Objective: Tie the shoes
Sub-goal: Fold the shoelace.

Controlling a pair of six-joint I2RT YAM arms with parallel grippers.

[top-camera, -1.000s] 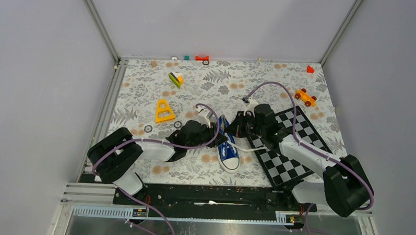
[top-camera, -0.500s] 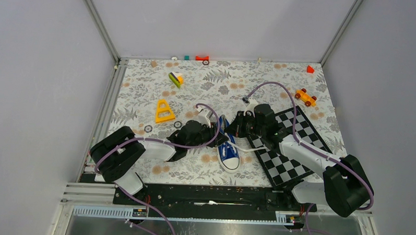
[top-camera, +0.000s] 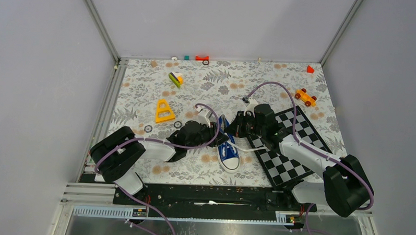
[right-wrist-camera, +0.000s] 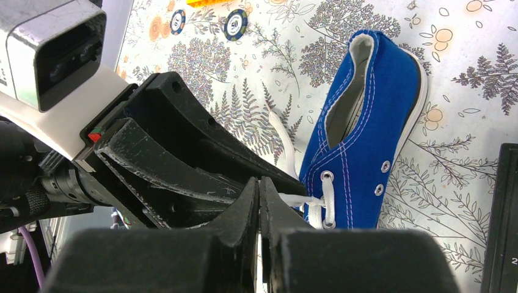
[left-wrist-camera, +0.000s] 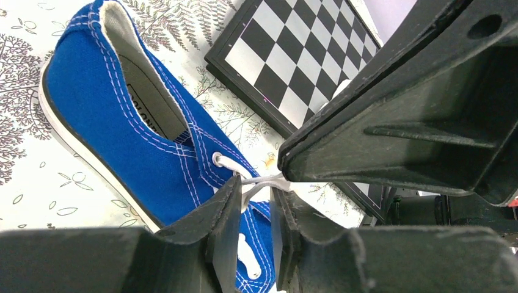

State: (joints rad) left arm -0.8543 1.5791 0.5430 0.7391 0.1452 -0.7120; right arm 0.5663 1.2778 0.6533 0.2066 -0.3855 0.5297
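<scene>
The shoe, a small blue canvas sneaker [top-camera: 228, 152] with a white sole, lies on the floral mat with its toe toward the arm bases. It also shows in the wrist views [left-wrist-camera: 122, 122] [right-wrist-camera: 360, 140]. My right gripper [top-camera: 236, 130] [right-wrist-camera: 259, 183] is shut on a white lace [right-wrist-camera: 300, 200] that runs taut from the top eyelet. My left gripper [top-camera: 217, 133] [left-wrist-camera: 253, 186] hovers over the shoe's throat, its jaws a little apart. The same lace [left-wrist-camera: 261, 181] passes between its tips without being pinched. Both grippers meet above the eyelets.
A black-and-white checkerboard [top-camera: 286, 146] lies right of the shoe under the right arm. A yellow triangle [top-camera: 164, 112], a green-yellow toy [top-camera: 175, 79], an orange toy car [top-camera: 305, 97], red blocks [top-camera: 201, 58] and small poker chips are scattered on the mat.
</scene>
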